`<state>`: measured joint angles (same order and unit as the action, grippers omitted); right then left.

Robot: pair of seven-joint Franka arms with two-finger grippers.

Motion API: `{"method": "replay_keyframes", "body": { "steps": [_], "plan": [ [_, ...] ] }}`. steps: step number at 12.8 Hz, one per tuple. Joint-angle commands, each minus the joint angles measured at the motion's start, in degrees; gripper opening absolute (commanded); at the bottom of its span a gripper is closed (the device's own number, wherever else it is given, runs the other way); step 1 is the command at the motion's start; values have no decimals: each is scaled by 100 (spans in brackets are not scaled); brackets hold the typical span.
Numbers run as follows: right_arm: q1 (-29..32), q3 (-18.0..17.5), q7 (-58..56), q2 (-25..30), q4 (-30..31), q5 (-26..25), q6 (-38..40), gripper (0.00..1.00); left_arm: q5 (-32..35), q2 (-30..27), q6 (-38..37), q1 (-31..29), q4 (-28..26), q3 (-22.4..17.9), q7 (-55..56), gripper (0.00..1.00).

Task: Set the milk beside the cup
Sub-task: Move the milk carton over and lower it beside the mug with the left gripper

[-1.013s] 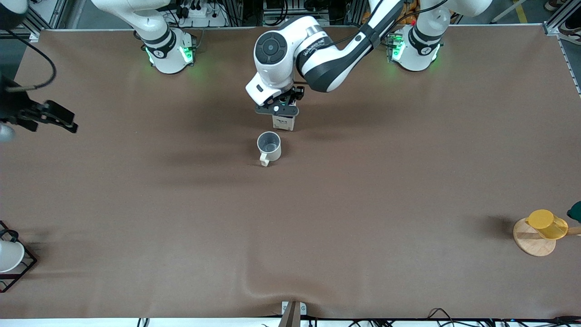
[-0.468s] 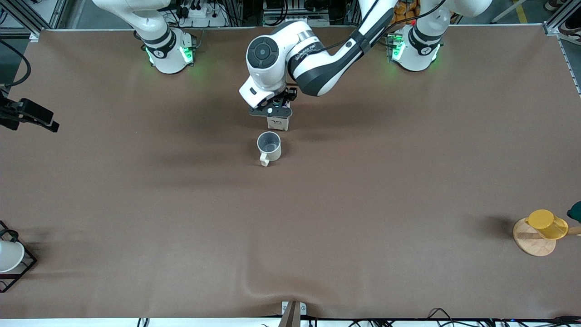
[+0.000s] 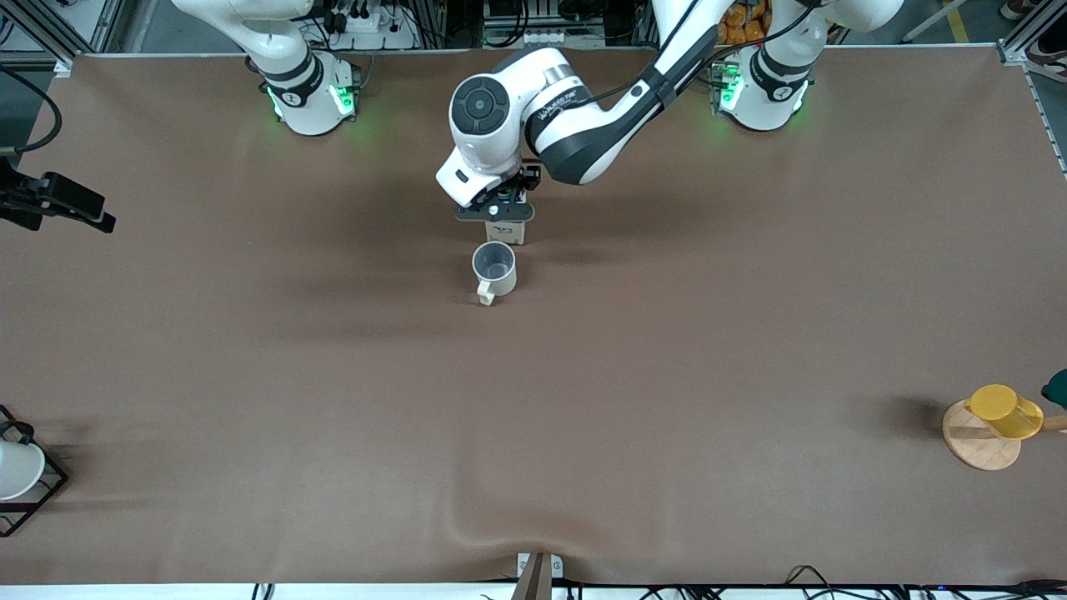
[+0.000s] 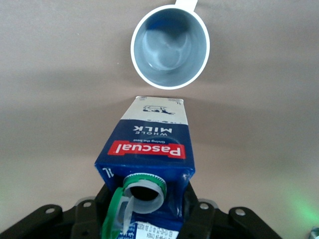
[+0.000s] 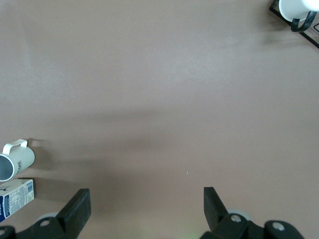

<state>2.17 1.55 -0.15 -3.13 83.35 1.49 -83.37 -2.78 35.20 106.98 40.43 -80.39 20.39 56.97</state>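
The milk (image 3: 511,234) is a blue carton with a red band and a white lower part. It is upright in my left gripper (image 3: 497,213), which is shut on its top. It is right beside the cup (image 3: 494,268), on the side farther from the front camera. The cup is a cream mug with a grey inside, its handle pointing toward the front camera. In the left wrist view the milk (image 4: 149,149) sits between the fingers (image 4: 195,205), with the cup (image 4: 169,45) just past it. My right gripper (image 3: 90,208) is open and empty at the right arm's end of the table.
A yellow cup (image 3: 1004,410) lies on a round wooden disc (image 3: 977,448) at the left arm's end, near the front camera. A white cup in a black wire frame (image 3: 17,471) stands at the right arm's end and also shows in the right wrist view (image 5: 295,12).
My left gripper has carried the milk a little toward the right arm's end, closer to the cup. My right gripper has drawn back toward the table's edge.
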Motion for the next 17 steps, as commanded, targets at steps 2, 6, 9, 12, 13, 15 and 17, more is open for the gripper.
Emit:
{"method": "replay_keyframes", "body": {
  "steps": [2, 6, 9, 12, 13, 15, 17],
  "plan": [
    [170, -129, 7, -64, -144, 71, -39, 100, -144, 214, 86, 132, 225, -52, 560, 53],
    [187, -129, -54, -82, -144, 159, -65, 100, -135, 303, 130, 176, 217, -52, 614, 100],
    [170, -129, 24, -21, -144, 141, 127, 100, -91, -108, -193, 133, 225, -52, 605, 100],
    [134, -155, 77, -21, -144, 88, 67, 100, -91, -697, -625, -17, 225, -52, 596, 100],
    [134, -155, 77, -29, -144, 71, 49, 100, -65, -943, -757, -148, 225, -52, 579, 100],
    [143, -147, 77, -47, -135, 62, -126, 100, -56, -1496, -1090, -674, 217, -52, 587, 100],
    [161, -147, 77, -73, -118, 53, -162, 100, -39, -2059, -1302, -1297, 199, -61, 579, 100]
  ]
}}
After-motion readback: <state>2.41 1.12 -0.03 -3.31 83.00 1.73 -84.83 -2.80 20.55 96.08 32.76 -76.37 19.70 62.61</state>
